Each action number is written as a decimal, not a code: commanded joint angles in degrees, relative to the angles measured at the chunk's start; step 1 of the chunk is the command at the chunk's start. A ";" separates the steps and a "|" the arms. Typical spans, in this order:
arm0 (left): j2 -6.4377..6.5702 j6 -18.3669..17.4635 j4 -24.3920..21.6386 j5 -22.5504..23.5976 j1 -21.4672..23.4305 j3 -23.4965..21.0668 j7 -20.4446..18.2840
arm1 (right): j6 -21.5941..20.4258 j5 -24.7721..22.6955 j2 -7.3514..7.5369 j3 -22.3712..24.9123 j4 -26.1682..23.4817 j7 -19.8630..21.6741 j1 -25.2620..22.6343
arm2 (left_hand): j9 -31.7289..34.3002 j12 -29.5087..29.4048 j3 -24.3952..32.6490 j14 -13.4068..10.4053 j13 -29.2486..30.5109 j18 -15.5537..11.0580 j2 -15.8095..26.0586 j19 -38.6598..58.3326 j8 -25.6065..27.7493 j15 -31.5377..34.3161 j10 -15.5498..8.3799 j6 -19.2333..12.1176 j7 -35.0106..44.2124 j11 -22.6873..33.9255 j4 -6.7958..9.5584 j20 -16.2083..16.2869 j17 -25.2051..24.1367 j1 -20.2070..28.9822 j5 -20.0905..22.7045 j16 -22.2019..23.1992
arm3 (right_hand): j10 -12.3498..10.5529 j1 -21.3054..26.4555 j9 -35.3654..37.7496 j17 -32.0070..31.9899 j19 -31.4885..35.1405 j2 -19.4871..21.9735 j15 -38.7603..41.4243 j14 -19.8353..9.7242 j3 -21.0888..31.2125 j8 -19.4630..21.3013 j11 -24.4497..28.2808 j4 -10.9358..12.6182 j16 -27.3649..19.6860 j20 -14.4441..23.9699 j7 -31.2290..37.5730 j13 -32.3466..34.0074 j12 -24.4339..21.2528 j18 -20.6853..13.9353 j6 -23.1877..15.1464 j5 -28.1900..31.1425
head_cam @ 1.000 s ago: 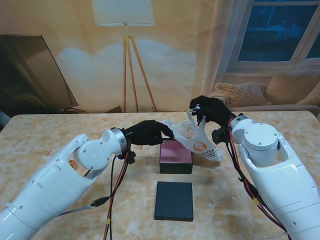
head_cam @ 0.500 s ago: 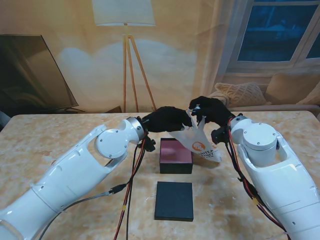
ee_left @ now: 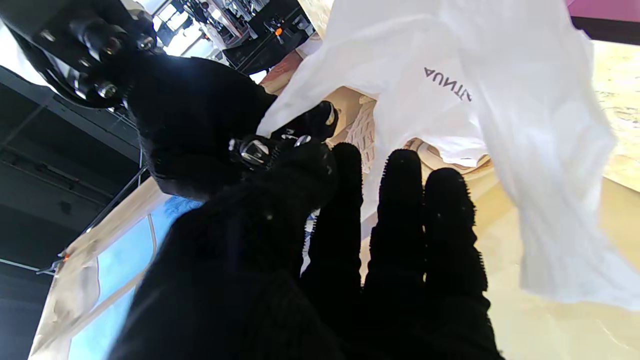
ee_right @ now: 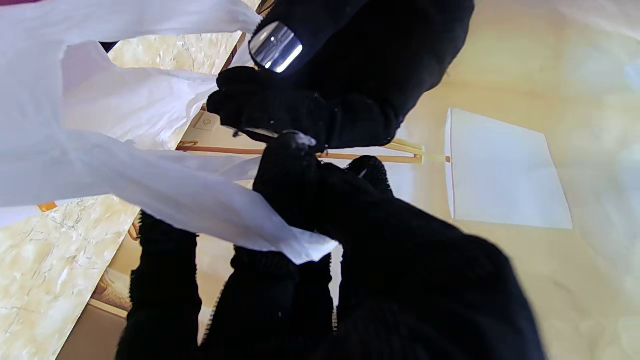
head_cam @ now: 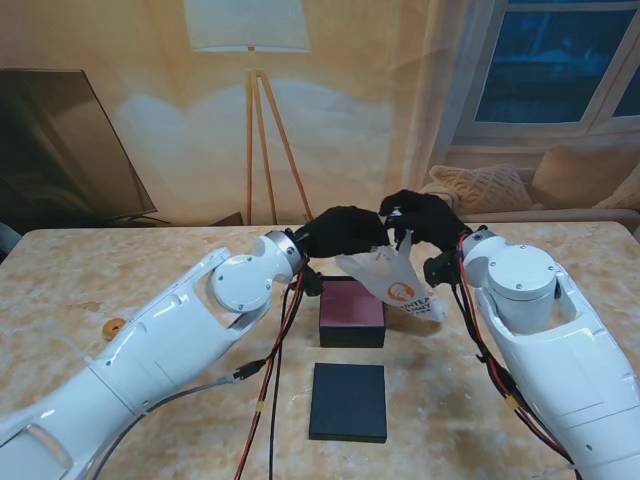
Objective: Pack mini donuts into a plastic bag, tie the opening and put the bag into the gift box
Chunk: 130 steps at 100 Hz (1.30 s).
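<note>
Right robot hand (head_cam: 420, 218) clamped on plastic bag (head_cam: 392, 282) top; left robot hand (head_cam: 340, 232) meets it, grip unclear. Bag hangs over open gift box (head_cam: 351, 312).

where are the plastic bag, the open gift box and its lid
plastic bag (head_cam: 397, 285), stand view, on the printed side below the hands
gift box (head_cam: 351, 305), stand view, on its pink inside
lid (head_cam: 348, 401), stand view, on the middle of its dark top
</note>
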 commanded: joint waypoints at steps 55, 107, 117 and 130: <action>-2.33 5.18 5.53 -2.13 -3.80 4.80 -2.87 | -0.86 1.03 -0.40 0.59 -1.17 0.65 -1.14 | 8.33 2.06 0.19 4.96 9.25 5.60 -2.49 8.21 0.00 5.01 3.96 1.99 0.60 -1.82 0.17 5.15 7.21 1.83 5.25 1.50 | -3.49 3.90 0.73 0.02 -0.54 2.66 1.36 -2.68 1.81 -0.32 2.14 0.85 -0.73 0.52 0.44 -0.18 0.34 -1.25 -0.83 -0.70; -2.18 6.90 6.60 -2.37 -5.34 6.47 -5.89 | -1.57 1.55 -0.06 1.06 -1.14 2.08 -1.56 | 8.84 -1.13 0.67 4.68 11.76 2.61 -4.54 11.99 -2.25 7.02 4.24 2.32 -2.32 -3.55 -0.08 6.96 12.96 2.17 6.02 1.73 | -3.42 3.99 0.69 0.04 -1.18 2.87 0.89 -2.54 1.55 -0.78 1.81 0.83 -1.02 -0.15 0.19 -0.15 -0.02 -1.19 -0.81 -0.75; -2.69 7.26 6.84 -2.25 -4.85 5.93 -3.98 | -1.74 1.92 0.03 1.18 -1.33 2.51 -1.82 | 9.95 -1.11 1.82 4.31 12.29 1.71 -6.15 11.21 -1.90 7.43 3.33 1.57 -2.09 -4.18 -0.38 5.86 15.41 2.72 6.60 1.91 | -3.40 3.99 0.65 0.03 -1.05 2.90 0.79 -2.55 1.50 -0.77 1.82 0.84 -1.06 -0.14 0.22 -0.16 0.01 -1.12 -0.85 -0.85; -3.27 7.98 6.68 -2.12 -4.10 5.03 -1.29 | -2.14 2.11 0.19 1.17 -1.86 3.03 -2.31 | 11.32 0.15 3.51 4.08 12.53 1.98 -8.45 8.53 -3.06 5.94 2.12 0.37 -0.29 -6.62 -0.95 2.29 17.40 2.94 7.34 4.19 | -3.52 3.98 0.60 -0.04 -1.03 2.98 0.66 -2.64 1.47 -0.79 1.82 0.87 -1.11 -0.18 0.23 -0.14 0.00 -1.16 -0.81 -0.89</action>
